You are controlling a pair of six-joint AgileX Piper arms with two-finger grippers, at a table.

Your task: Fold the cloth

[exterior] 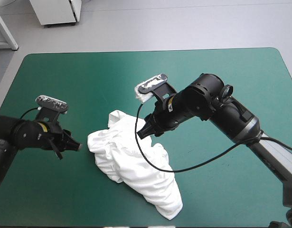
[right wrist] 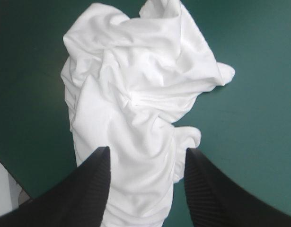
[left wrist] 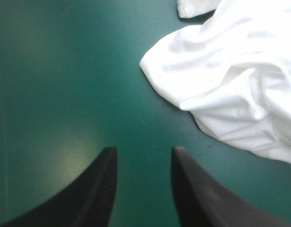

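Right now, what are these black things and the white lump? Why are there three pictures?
Those are two robot arms at a table with a teal-green cover. One picture looks down from high above. The other two come from little cameras on each wrist, so the black fins there are that arm's own fingers. The white lump is a crumpled T-shirt the robot should fold. The left gripper is open beside it, over bare cover. The right gripper is open right above the heap, cloth showing between its fingers. Neither holds anything yet.
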